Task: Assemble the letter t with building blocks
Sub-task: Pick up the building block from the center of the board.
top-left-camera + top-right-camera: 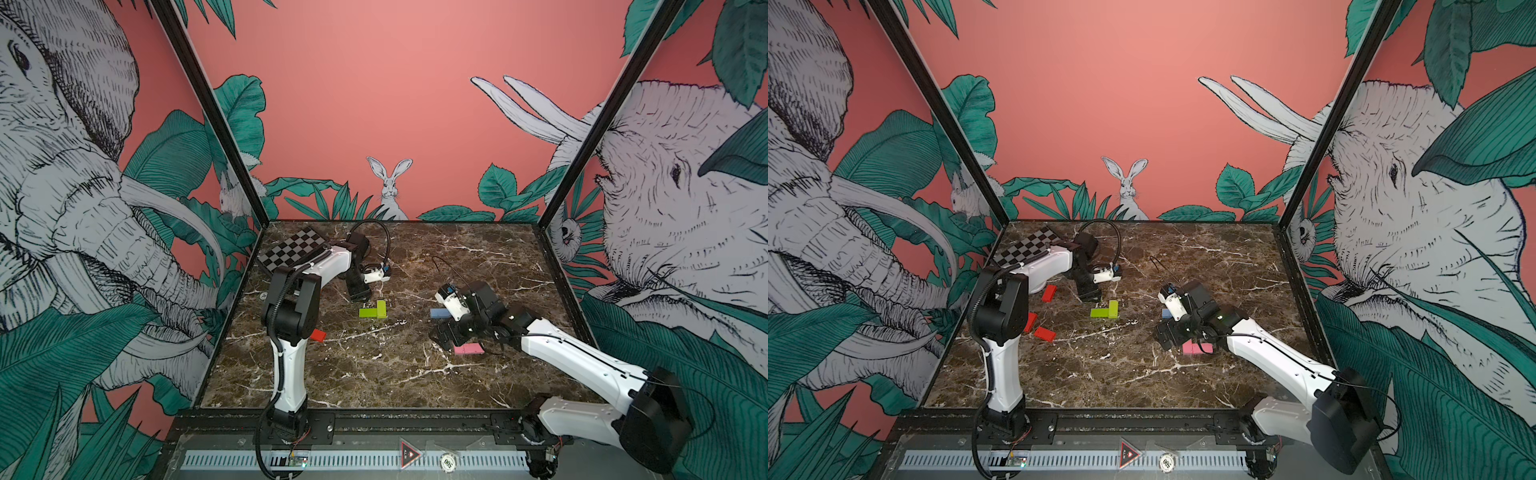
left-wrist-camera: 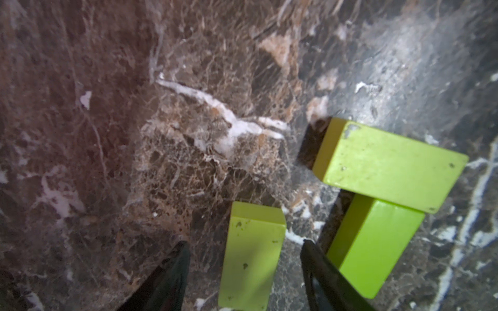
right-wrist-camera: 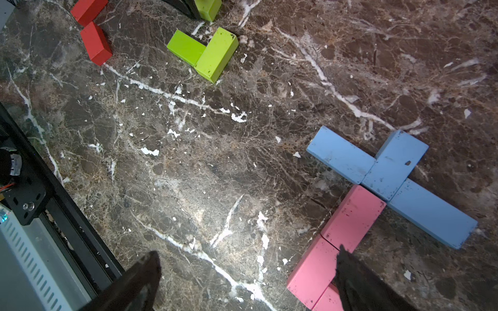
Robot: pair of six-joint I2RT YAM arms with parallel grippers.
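On the near rail a round disc (image 1: 448,460) carries digits that look like 500. Beside it is a red warning triangle (image 1: 410,454) whose lettering is too small for me to read. My left gripper (image 2: 244,242) is part open. Its two black fingers straddle a lime green block (image 2: 253,255) lying flat on the marble table (image 1: 374,374), with a gap showing on each side, so I am not gripping it. Only the wrist views show this block; in both top views my gripper covers it. Just near of it, around the middle of the table, lies the green pair (image 1: 374,311), two lime blocks touching at a right angle. Their paint is speckled and chipped at the corners. My right gripper (image 3: 247,250) is spread wide with bare marble between the fingers, and one finger hangs over the pink blocks (image 3: 353,218). These lie end to end on the right side of the table and meet three light blue blocks (image 3: 394,164), which touch in a cross-like shape and are scuffed. In the top views my right arm hides most of that group. A top view shows three red blocks (image 1: 1044,333) on the left, where my left arm hides all but one in its twin. The chequered board (image 1: 295,245) sits far left.
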